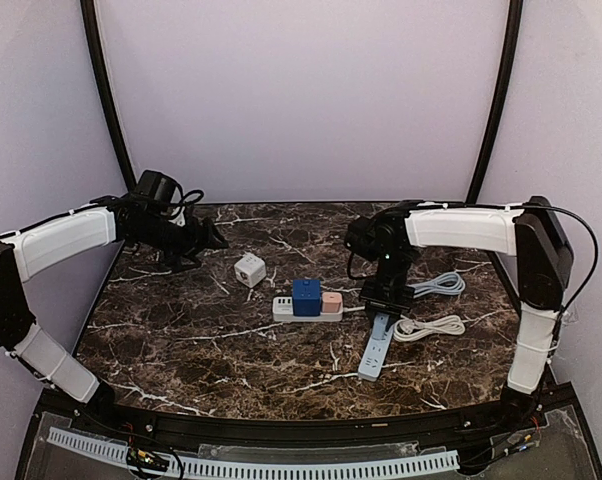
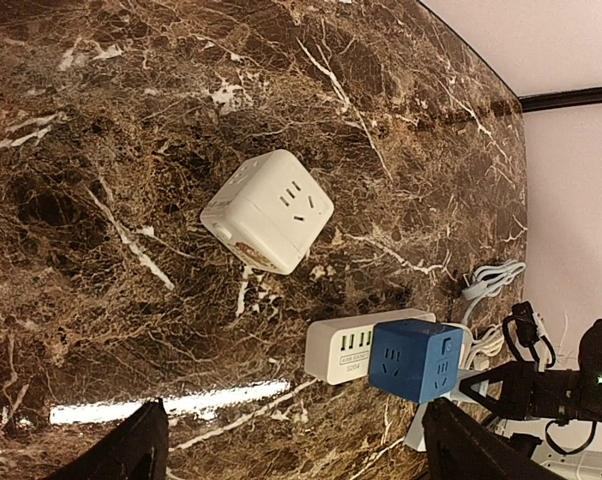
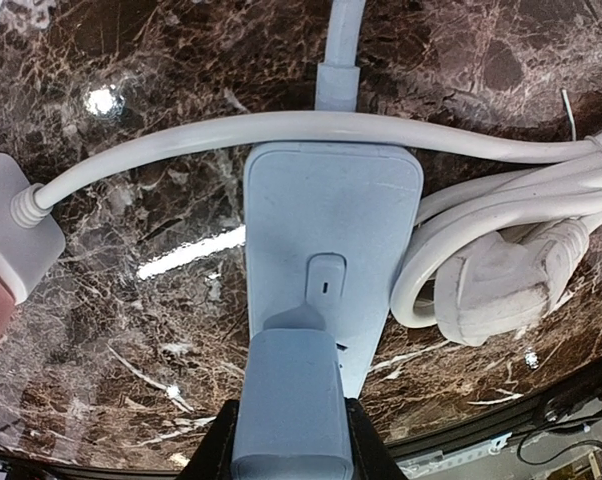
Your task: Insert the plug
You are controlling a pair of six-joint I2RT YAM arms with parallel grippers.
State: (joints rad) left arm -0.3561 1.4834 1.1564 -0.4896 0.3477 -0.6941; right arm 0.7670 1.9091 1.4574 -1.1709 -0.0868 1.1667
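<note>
My right gripper (image 3: 286, 445) is shut on a light blue plug block (image 3: 286, 405). It holds the block over the far end of a light blue power strip (image 3: 331, 250), by the strip's oval button. I cannot tell whether the block touches the strip. In the top view the right gripper (image 1: 386, 292) hangs over the strip (image 1: 375, 352). My left gripper (image 1: 209, 240) is open and empty at the back left. Its fingers stand wide apart in the left wrist view (image 2: 301, 455).
A white cube socket (image 1: 249, 270) lies alone, also in the left wrist view (image 2: 269, 212). A white power strip (image 1: 286, 309) carries a blue cube (image 1: 306, 296) and a pink cube (image 1: 331, 302). White cables (image 1: 431, 326) and a white plug (image 3: 501, 290) lie right of the blue strip.
</note>
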